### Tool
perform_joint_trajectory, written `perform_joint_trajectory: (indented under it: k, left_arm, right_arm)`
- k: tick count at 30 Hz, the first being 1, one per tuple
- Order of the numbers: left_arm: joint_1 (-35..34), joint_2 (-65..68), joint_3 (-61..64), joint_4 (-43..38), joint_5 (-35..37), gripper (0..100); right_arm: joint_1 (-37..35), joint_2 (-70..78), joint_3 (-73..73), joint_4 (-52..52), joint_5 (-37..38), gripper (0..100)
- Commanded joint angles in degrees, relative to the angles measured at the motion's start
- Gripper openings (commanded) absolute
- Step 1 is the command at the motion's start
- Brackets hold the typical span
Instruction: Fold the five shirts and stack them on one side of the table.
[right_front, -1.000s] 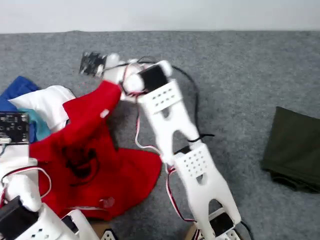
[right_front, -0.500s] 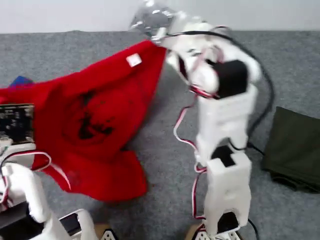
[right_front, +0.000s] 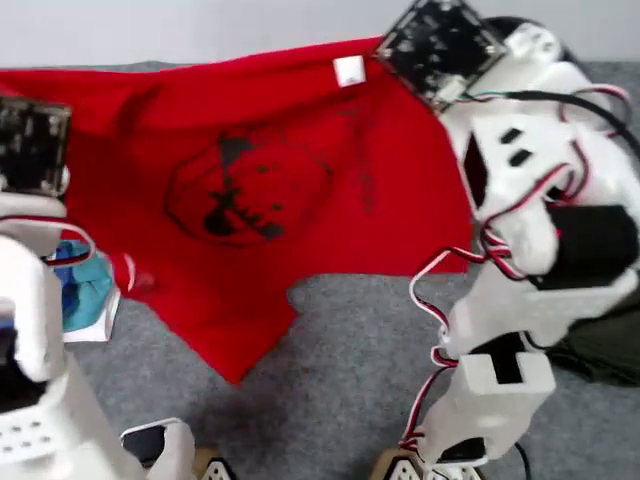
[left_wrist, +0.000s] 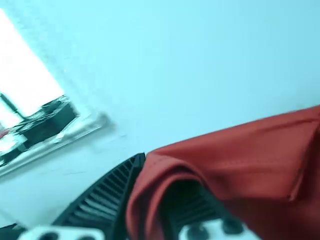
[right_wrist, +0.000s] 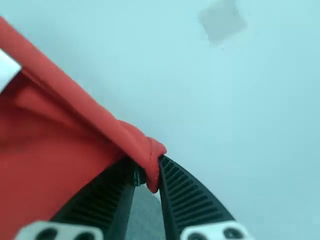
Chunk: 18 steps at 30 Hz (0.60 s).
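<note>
A small white label (right_front: 348, 70) sits on the top hem of the red shirt (right_front: 250, 200), just beside my right gripper (right_wrist: 149, 172). It is a plain square tag, and any print on it is too blurred to read. In my right wrist view its corner (right_wrist: 6, 67) shows on the same hem, a little way along from my fingertips. A black print (right_front: 245, 195) fills the chest between my two grippers, a rounded outline with dark strokes inside, and I can make out no letters in it.

The shirt is soft knit with a doubled, stitched hem. It hangs spread out as a broad sheet between my grippers, and its lower edge drops to an uneven point over the grey, felt-like table (right_front: 340, 380).

My right gripper is clamped on the shirt. Its black ridged fingers (right_wrist: 187, 192) are nearly together, pinching a rolled corner of the hem that bulges just past their tips. My left gripper (left_wrist: 160, 185) grips the opposite corner on a thicker fold, with its ridged jaws closed, and the cloth wraps over one finger. Both grippers are raised, with a pale wall (right_wrist: 240, 100) behind them.

Below my left gripper a teal cloth (right_front: 85, 285) lies crumpled on the table, partly under the hanging shirt. Below my right gripper, behind my right arm, lies a dark green shirt (right_front: 610, 350).
</note>
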Motion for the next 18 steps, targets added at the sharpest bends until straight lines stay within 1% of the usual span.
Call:
perform_joint_trajectory:
  k: [1, 5, 10, 13, 18]
  left_arm:
    - [4.31, 5.19, -9.89, 7.56, -0.35, 0]
    - [7.74, 10.2, -17.1, 14.59, -0.35, 0]
    - [9.49, 15.91, -27.38, 16.53, -0.35, 0]
    - [9.49, 19.34, -33.89, 16.62, -0.35, 0]
    - [9.49, 22.59, -42.95, 16.62, -0.26, 0]
  right_arm:
    - [3.21, -3.82, -2.11, 2.24, 0.35, 1.1]
    - [5.76, -6.02, -2.11, 2.24, -0.88, 1.1]
    - [9.98, -8.31, 1.76, 2.33, -2.55, 1.1]
    - [11.3, -12.62, 9.05, 2.33, -2.64, 1.1]
    - [11.3, -22.46, 25.05, 2.24, -2.64, 1.1]
